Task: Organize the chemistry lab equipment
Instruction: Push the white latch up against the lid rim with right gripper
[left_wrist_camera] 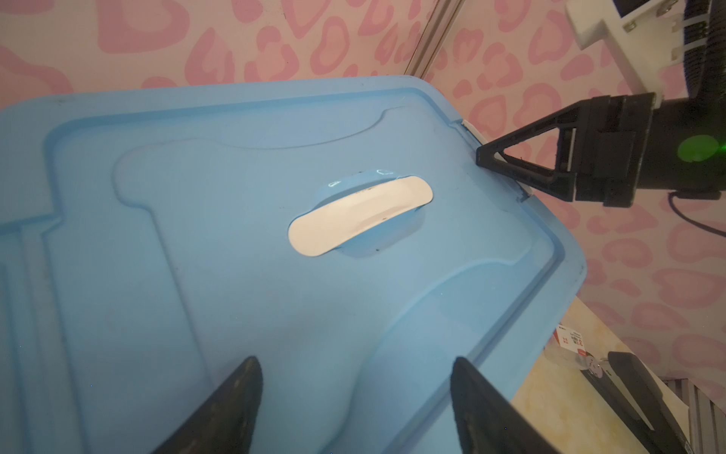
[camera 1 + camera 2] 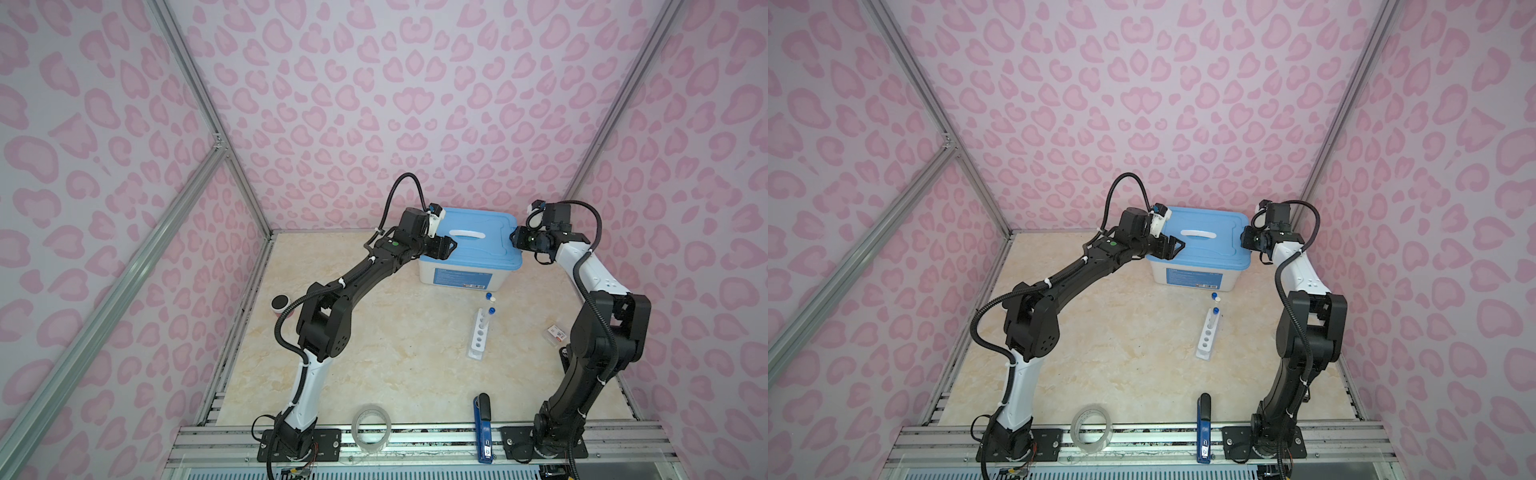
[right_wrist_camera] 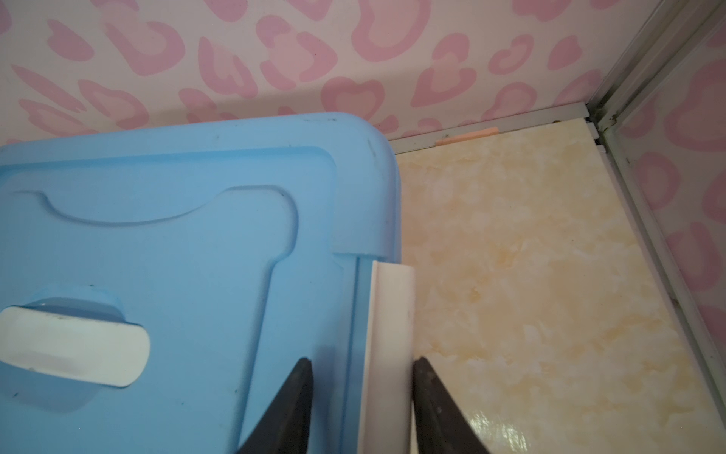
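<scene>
beige marble-pattern tabletop [image 2: 374,353], pink spotted walls [image 2: 374,104]. white rack [image 2: 478,337] holding one capped tube [image 2: 487,321] stands right of centre. left gripper [image 1: 354,359] hangs spread wide over blue lid [image 2: 492,249]. right gripper [image 3: 362,361] straddles white latch [image 3: 393,306]; grip cannot be told.

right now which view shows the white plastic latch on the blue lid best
Right wrist view: the white plastic latch sits large, straddled by the right gripper. Left wrist view shows a sliver; in both top views that gripper hides it.
</scene>
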